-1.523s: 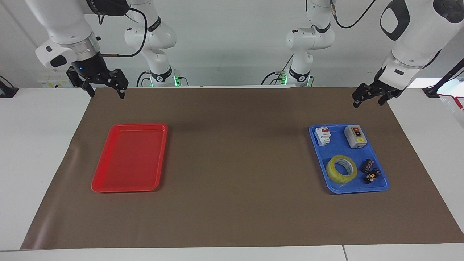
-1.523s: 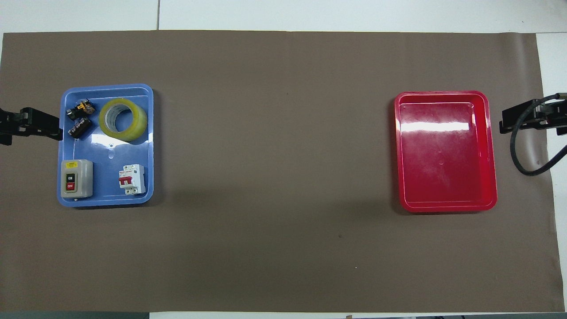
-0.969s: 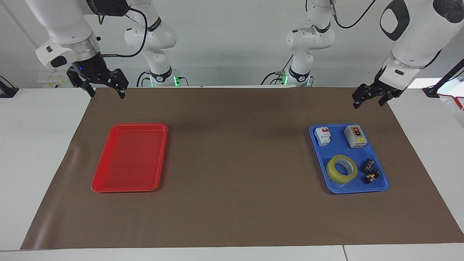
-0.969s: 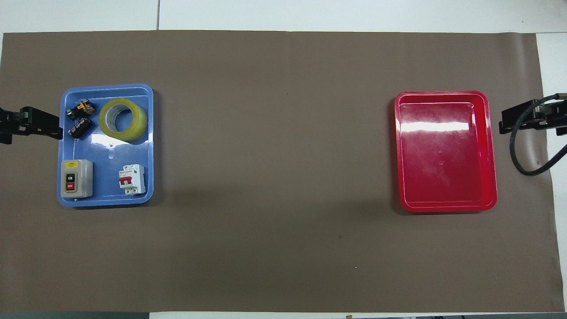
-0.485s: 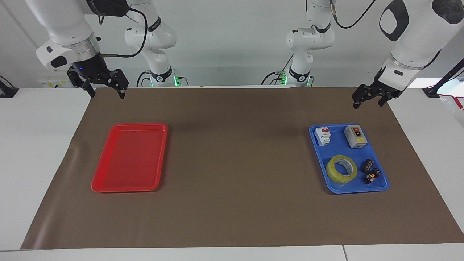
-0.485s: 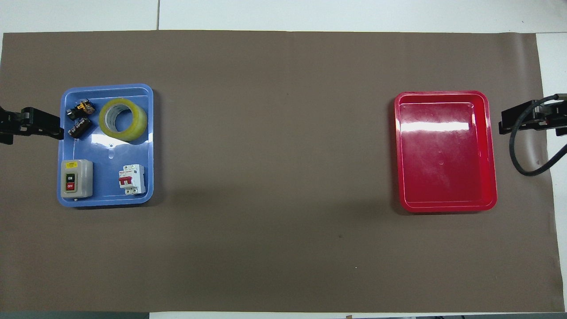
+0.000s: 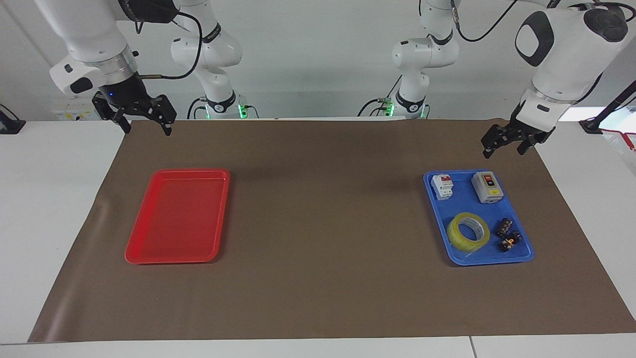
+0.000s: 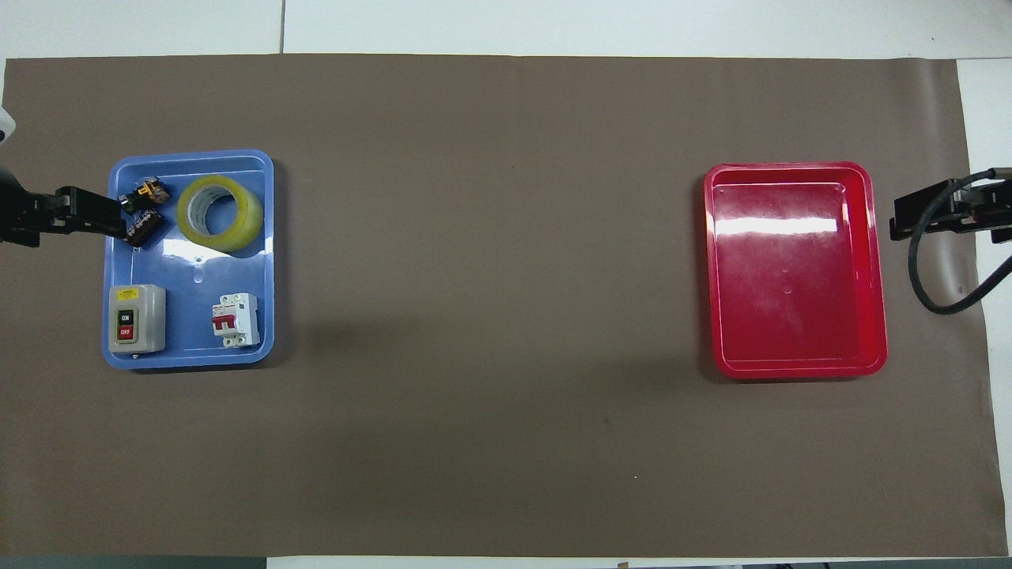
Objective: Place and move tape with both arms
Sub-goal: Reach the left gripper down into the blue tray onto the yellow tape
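The tape [image 7: 454, 237] is a translucent yellow roll lying flat in the blue tray [image 7: 467, 201] toward the left arm's end of the table. It also shows in the overhead view [image 8: 247, 225]. My left gripper [image 7: 504, 150] is open and empty. It hangs in the air, apart from the tape. In the overhead view my left gripper [image 8: 111, 224] is over the blue tray's [image 8: 190, 269] outer edge. My right gripper [image 7: 145, 129] is open and empty and waits in the air over the mat's edge beside the red tray [image 7: 179, 219].
The blue tray also holds a grey switch box [image 7: 487, 187], a white circuit breaker [image 7: 442, 186] and small black parts [image 7: 507, 234]. The red tray [image 8: 791, 276] holds nothing. A brown mat [image 7: 323, 223] covers the table.
My left gripper has come down and moved toward the blue tray, now covering its edge in the overhead view. The right arm and the tape have not moved.
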`<state>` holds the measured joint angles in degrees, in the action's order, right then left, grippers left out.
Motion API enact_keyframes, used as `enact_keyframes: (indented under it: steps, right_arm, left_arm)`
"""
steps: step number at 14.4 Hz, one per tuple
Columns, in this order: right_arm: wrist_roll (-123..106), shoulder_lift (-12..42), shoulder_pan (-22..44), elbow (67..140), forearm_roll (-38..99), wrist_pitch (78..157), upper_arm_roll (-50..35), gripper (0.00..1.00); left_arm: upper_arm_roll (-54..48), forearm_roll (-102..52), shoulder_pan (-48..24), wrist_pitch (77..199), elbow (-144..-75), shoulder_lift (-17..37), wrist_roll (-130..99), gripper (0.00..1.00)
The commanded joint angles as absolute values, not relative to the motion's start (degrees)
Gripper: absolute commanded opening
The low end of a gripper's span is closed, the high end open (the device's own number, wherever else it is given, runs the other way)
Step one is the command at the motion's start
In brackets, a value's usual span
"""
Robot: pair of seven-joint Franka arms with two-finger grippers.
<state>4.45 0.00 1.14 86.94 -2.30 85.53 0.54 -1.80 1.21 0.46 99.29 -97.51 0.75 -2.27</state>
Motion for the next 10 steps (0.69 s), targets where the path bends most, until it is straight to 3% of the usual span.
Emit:
enact_keyframes:
  steps: [1, 10]
  right_arm:
    - [3.69, -1.23, 0.79, 88.42, -1.23, 85.69, 0.53, 1.00]
    - [3.60, -1.23, 0.79, 88.42, -1.23, 85.69, 0.53, 1.00]
  left_arm:
    - [-1.58, 0.26, 1.49, 105.10, -100.28, 2.80, -1.76, 1.00]
    - [-1.49, 0.35, 3.25, 127.76, -103.00, 16.95, -2.02, 1.00]
